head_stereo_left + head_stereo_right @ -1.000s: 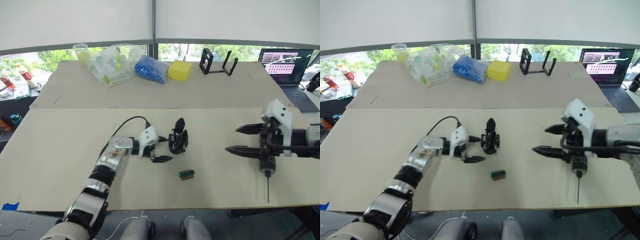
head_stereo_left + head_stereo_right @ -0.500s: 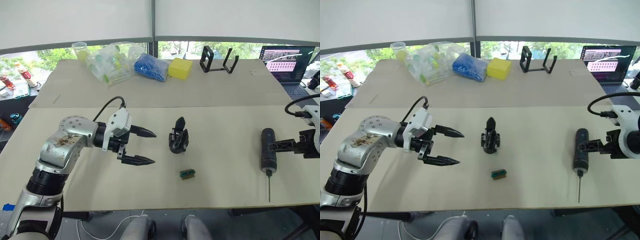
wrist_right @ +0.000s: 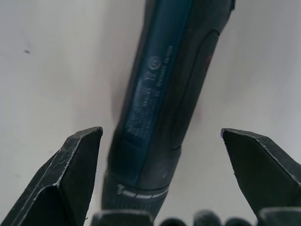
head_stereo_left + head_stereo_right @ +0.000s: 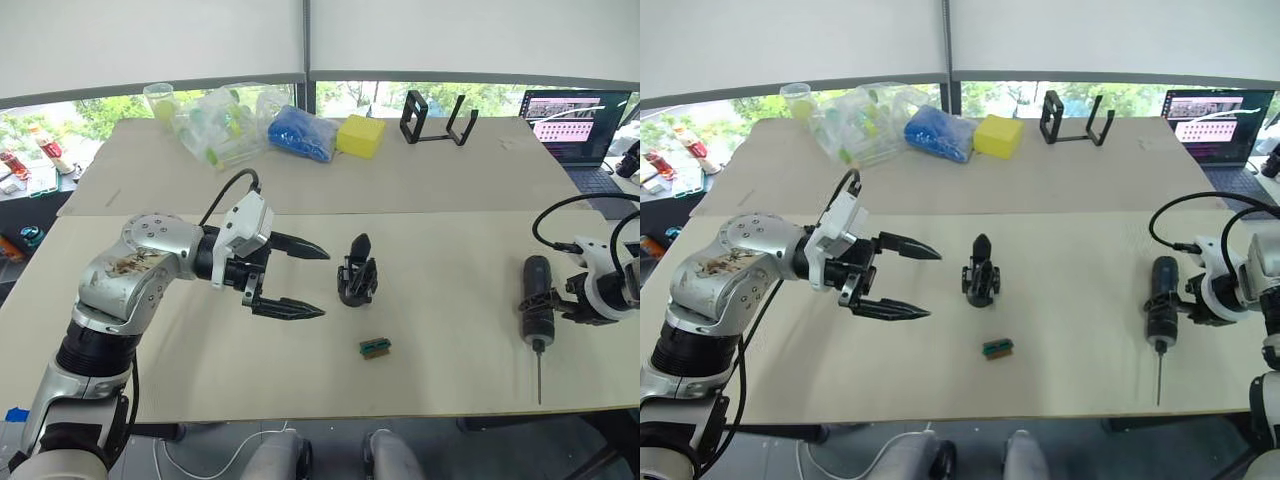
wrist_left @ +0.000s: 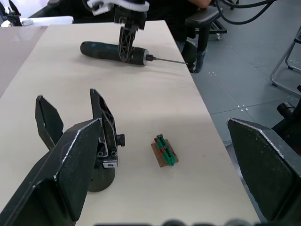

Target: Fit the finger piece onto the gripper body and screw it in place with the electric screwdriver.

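Observation:
The gripper body (image 4: 356,280) stands upright mid-table, black, with two prongs pointing up (image 5: 101,150). I cannot tell the finger piece apart from those prongs. My left gripper (image 4: 322,283) hovers open and empty just left of the body, with its fingers pointing at it. The electric screwdriver (image 4: 536,300) lies flat at the right, with its thin bit toward the table's front edge. My right gripper (image 4: 552,297) reaches in from the right. It is open, its fingers wide on either side of the barrel (image 3: 160,103) without pressing on it.
A small green-and-brown block (image 4: 374,347) lies in front of the gripper body. On the back table are a clear bag of bottles (image 4: 220,125), a blue bag (image 4: 303,137), a yellow block (image 4: 360,138), a black stand (image 4: 436,122) and a laptop (image 4: 570,125).
My left gripper drew back left from the gripper body, then came right toward it again. My right gripper swung off to the screwdriver's right and now straddles its barrel. The screwdriver and body stayed put.

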### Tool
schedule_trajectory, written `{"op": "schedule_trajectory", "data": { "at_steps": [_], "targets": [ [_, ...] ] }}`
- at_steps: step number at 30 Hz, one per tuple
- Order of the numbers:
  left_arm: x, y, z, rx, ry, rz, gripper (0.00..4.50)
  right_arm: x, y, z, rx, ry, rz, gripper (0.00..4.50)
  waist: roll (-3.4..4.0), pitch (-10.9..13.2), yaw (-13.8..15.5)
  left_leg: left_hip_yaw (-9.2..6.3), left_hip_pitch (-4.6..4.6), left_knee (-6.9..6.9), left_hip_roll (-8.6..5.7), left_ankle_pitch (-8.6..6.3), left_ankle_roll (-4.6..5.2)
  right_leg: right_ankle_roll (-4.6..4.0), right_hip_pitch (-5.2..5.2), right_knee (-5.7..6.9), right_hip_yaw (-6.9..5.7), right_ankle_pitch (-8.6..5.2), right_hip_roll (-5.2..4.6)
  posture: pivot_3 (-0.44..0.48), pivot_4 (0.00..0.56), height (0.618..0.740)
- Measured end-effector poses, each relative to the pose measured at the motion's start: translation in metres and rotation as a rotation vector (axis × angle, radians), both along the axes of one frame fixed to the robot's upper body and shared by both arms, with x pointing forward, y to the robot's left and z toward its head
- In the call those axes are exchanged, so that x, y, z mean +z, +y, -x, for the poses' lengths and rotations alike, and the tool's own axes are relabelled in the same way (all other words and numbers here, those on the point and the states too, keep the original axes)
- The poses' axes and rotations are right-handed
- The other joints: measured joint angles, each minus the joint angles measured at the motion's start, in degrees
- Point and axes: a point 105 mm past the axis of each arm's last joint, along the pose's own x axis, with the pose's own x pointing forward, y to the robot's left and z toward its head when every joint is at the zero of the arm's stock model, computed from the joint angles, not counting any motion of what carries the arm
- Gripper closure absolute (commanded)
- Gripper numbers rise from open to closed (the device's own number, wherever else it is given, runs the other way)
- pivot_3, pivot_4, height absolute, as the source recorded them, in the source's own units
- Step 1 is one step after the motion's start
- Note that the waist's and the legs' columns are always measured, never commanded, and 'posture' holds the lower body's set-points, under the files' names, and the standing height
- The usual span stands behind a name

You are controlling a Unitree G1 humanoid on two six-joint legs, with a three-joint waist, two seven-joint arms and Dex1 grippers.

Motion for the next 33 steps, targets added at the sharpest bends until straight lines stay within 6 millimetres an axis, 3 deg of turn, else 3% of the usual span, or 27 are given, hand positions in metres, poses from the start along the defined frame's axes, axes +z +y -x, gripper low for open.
{"op": "schedule_trajectory", "data": {
  "at_steps": [6, 10, 14, 20, 22, 26, 33],
  "targets": [
    [0.001, 0.005, -0.002, 0.023, -0.010, -0.016, 0.00, -0.003, 0.008, -0.012, 0.108, -0.017, 0.023, 2.48, 0.01, 0.0, -0.1, 0.00, 0.03, 0.16, 0.00, 0.00, 0.00, 0.01, 0.05, 0.08, -0.06, 0.01, 0.10, 0.000, 0.150, 0.740],
    [0.002, 0.006, -0.004, 0.043, -0.019, -0.019, 0.00, 0.006, 0.015, -0.026, 0.390, -0.094, 0.095, 2.50, 0.26, 0.2, -0.3, 0.09, 0.00, 0.22, -0.04, -0.01, 0.02, 0.10, -0.03, 0.15, -0.13, 0.05, 0.17, 0.000, 0.150, 0.740],
    [0.002, 0.007, -0.005, 0.058, -0.028, -0.022, 0.00, 0.028, 0.046, -0.042, 0.698, -0.183, 0.109, 2.51, 0.49, 0.5, -0.5, 0.12, 0.00, 0.21, -0.03, 0.00, 0.01, 0.10, -0.15, 0.34, -0.11, 0.05, 0.25, 0.000, 0.150, 0.740],
    [0.000, 0.007, -0.001, 0.059, -0.036, -0.035, 0.00, 0.018, 0.058, -0.051, 0.843, -0.163, 0.169, 2.51, 0.50, 0.5, -0.2, 0.11, -0.04, 0.27, -0.05, 0.00, 0.00, 0.10, -0.19, 0.67, -0.10, 0.05, 0.20, 0.000, 0.150, 0.740],
    [-0.004, 0.009, 0.000, 0.064, -0.026, -0.040, 0.00, 0.012, 0.055, -0.050, 0.904, -0.142, 0.205, 1.49, 0.51, 0.5, 0.2, 0.11, -0.13, 0.31, -0.09, 0.00, 0.00, 0.10, -0.29, 0.68, -0.11, 0.05, 0.19, 0.000, 0.150, 0.740],
    [-0.009, 0.009, 0.004, 0.059, -0.019, -0.049, 0.00, 0.015, 0.046, -0.046, 0.979, -0.102, 0.241, 0.22, 0.50, 0.6, 0.1, 0.14, -0.29, 0.37, -0.12, 0.01, -0.02, 0.10, -0.52, 0.73, -0.08, 0.05, 0.20, 0.000, 0.150, 0.740],
    [-0.010, 0.007, 0.005, 0.035, -0.060, -0.064, 0.00, 0.024, 0.039, -0.041, 0.973, -0.010, 0.242, 0.22, 0.49, 0.6, -0.1, 0.15, -0.27, 0.39, -0.07, 0.12, -0.17, 0.08, -0.55, 0.78, -0.06, 0.04, 0.26, 0.000, 0.150, 0.740]
  ]
}}
